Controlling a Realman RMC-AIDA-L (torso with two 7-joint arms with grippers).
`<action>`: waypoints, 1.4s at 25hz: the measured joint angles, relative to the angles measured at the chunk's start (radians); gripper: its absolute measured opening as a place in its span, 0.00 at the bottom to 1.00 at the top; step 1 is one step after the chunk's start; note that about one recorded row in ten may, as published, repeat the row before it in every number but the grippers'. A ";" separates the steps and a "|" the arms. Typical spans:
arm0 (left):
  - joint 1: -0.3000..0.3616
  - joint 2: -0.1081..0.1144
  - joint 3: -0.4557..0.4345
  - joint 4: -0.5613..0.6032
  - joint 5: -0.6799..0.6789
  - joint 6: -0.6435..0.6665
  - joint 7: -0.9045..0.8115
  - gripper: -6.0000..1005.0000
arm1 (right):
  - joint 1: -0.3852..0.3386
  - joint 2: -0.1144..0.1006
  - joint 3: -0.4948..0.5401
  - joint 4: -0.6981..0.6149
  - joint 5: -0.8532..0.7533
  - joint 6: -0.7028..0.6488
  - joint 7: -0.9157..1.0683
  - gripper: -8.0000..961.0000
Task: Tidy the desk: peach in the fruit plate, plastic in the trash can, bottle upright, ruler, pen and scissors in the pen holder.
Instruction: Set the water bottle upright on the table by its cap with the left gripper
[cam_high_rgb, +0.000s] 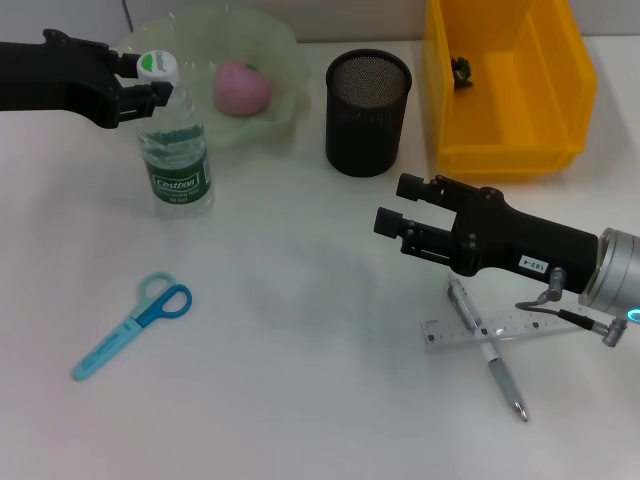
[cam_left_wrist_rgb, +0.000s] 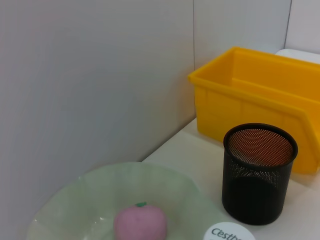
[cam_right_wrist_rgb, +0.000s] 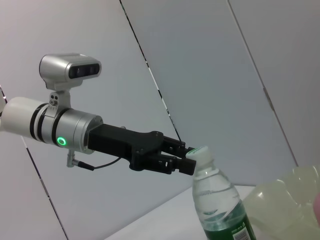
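Bottle (cam_high_rgb: 177, 160) stands upright on the worktop (cam_high_rgb: 300, 330), just in front of the plate (cam_high_rgb: 275, 75), its white cap gripped by the left gripper (cam_high_rgb: 150, 78), which is clenched on the cap from the left side. The right wrist view shows the same hold, with the left gripper's fingers (cam_right_wrist_rgb: 182, 162) pinched around the cap. Peach (cam_high_rgb: 242, 87) lies in the pale green plate, behind and to the right of the bottle. A black mesh holder (cam_high_rgb: 368, 98) stands to the right of the plate, and a yellow bin (cam_high_rgb: 510, 85) sits further right with a small dark scrap at its left side. Scissors (cam_high_rgb: 132, 325) with blue handles lie flat on the worktop near its front left, well apart from everything else. Ruler (cam_high_rgb: 490, 328) and pen (cam_high_rgb: 488, 348) lie crossed at the front right, the pen touching the ruler. The right gripper (cam_high_rgb: 392, 220) hovers above the worktop, in front of the holder and just behind the ruler and pen, its fingers parted and holding nothing
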 joint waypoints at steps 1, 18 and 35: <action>0.001 0.000 0.000 0.000 0.000 0.000 0.000 0.41 | 0.000 0.000 0.000 0.000 0.000 0.000 0.000 0.75; -0.002 0.000 0.006 -0.014 0.004 -0.010 0.003 0.40 | 0.000 0.002 0.000 0.003 0.000 -0.011 0.001 0.75; -0.009 0.000 -0.003 -0.004 0.000 0.025 0.015 0.40 | 0.000 0.002 0.003 -0.001 0.000 -0.012 0.001 0.75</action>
